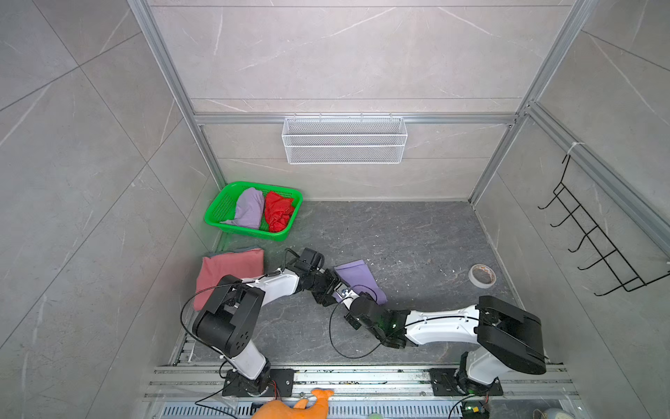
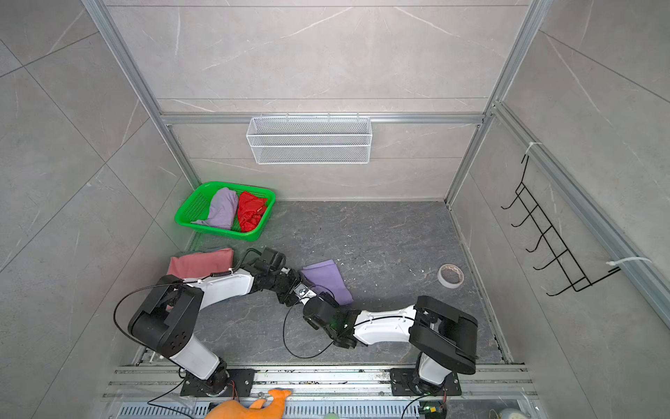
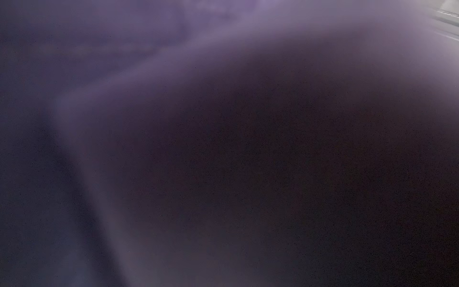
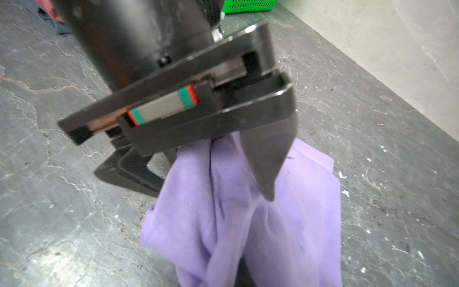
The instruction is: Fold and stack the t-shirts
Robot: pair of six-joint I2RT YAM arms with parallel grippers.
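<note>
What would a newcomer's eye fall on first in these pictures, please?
The left arm and right arm meet mid-floor at a lavender shirt. At back left a bright green basket holds a second lavender shirt and a red shirt; a folded pink shirt lies in front of it.

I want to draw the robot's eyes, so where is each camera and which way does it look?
Top views: high overhead, looking down on the dark grey stone-patterned tabletop; left arm and right arm show in both.
Left wrist: pressed close to the lavender cotton t-shirt; purple blur only, no robot part shows.
Right wrist: low, facing the green plastic basket; shows the left gripper, jaws apart, t-shirt between them.
Shared: right wrist and top views both show basket, t-shirt, left gripper.
</note>
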